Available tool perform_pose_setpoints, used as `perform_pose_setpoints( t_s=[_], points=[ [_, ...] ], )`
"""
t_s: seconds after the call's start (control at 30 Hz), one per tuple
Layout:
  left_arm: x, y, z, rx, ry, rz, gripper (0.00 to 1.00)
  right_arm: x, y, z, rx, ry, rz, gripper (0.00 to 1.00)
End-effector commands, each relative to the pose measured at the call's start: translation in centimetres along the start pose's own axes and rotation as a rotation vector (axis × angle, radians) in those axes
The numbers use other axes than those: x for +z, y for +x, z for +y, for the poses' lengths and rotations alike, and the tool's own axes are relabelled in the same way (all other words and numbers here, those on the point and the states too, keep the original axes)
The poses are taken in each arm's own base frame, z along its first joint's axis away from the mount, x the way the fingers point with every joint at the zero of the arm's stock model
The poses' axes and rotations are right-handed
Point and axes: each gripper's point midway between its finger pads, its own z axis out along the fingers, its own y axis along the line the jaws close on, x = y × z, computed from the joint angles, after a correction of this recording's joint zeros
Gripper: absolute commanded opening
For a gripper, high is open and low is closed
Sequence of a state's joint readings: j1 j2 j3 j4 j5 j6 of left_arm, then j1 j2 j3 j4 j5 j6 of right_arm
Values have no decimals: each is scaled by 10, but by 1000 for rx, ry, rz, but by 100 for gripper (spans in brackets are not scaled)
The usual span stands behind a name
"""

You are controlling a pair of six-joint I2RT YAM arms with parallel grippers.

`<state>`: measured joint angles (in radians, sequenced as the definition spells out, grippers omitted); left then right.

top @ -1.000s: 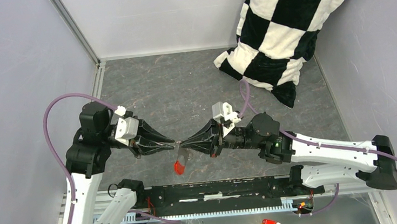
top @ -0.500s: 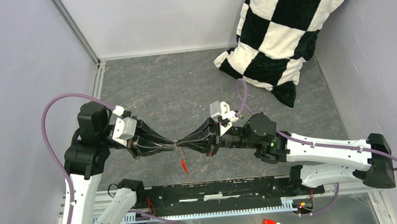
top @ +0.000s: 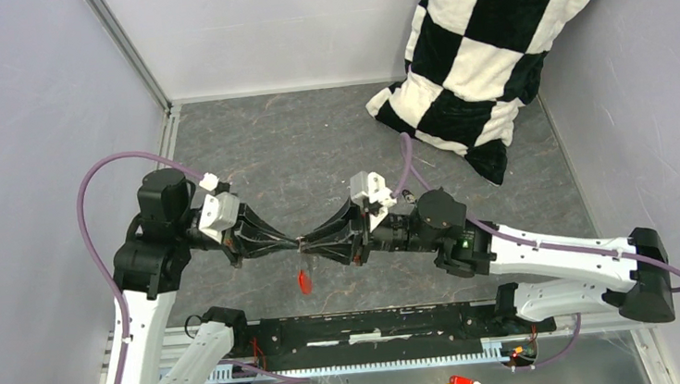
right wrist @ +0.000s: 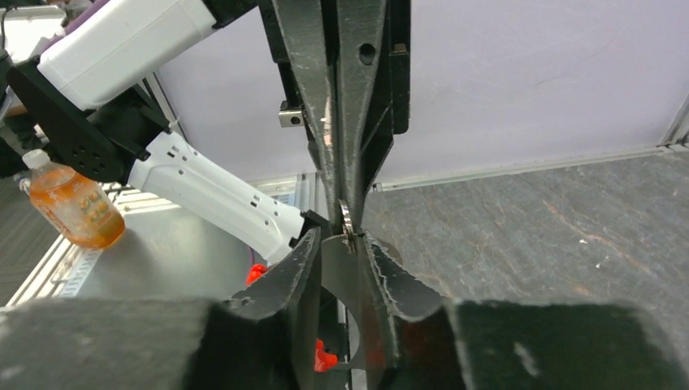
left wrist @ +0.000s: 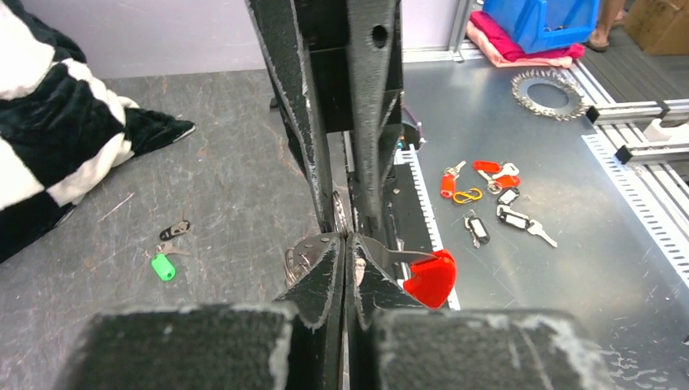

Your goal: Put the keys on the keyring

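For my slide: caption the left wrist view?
Left tool shut on keyring, red key dangling; green key on table.

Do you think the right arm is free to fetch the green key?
Probably yes: the right gripper looks open and empty, the left gripper holds the keyring, and the green key lies uncovered.

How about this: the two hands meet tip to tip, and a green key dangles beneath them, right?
Not quite. The key dangling beneath them is red, not green; the top external view shows it. The left hand and right hand do meet tip to tip.
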<state>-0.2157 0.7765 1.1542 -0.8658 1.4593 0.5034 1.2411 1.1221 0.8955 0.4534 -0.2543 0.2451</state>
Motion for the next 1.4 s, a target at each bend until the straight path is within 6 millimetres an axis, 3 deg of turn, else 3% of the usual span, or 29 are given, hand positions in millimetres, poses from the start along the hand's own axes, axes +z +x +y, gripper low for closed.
perform_pose_setpoints(
  t_s=[0.0, 0.1, 0.2, 0.5, 0.83, 1.07, 1.37],
  points=[
    [-2, 0, 7, 10, -56, 26, 2, -5, -11, -7, -101, 32, 116, 35],
    [-4, 10, 12, 32, -95, 49, 2, -14, -15, -15, -147, 54, 207, 45],
    [-5, 16, 16, 56, -120, 64, 2, -16, -18, -18, -189, 50, 286, 47],
    [-5, 17, 15, 62, -132, 70, 2, -2, -4, -22, -247, -30, 526, 42],
    [-4, 16, 10, 46, -115, 62, 2, 5, -12, -16, -259, -71, 511, 24],
    [-4, 20, 9, 33, -109, 62, 2, 10, -22, -7, -264, -121, 474, 30],
    [-3, 19, 8, 24, -105, 60, 2, 15, -14, -4, -256, -160, 510, 29]
  ],
)
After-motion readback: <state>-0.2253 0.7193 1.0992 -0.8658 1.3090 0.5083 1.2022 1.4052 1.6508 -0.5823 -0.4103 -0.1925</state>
